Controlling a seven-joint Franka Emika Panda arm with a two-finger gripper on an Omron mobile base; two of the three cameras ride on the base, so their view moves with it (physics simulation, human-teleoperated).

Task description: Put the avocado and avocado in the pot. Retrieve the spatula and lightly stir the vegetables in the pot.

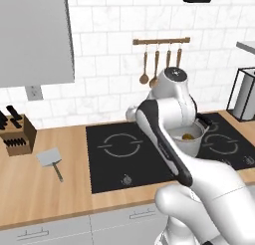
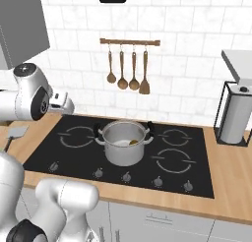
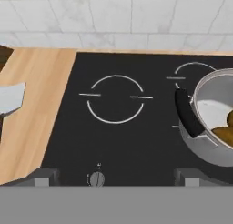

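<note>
While the arm hides the pot (image 1: 191, 139) leftward, vegetables (image 2: 132, 142) show rightward.

This is a home kitchen: a black cooktop (image 2: 78, 160) is set in a wooden counter (image 1: 30, 189), with white tiled wall (image 2: 187, 54) and hanging wooden spoons (image 2: 122, 69) behind.

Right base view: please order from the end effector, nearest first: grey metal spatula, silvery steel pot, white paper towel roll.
1. Silvery steel pot, mid-hob.
2. Grey metal spatula, left on counter.
3. White paper towel roll, far right.
</note>
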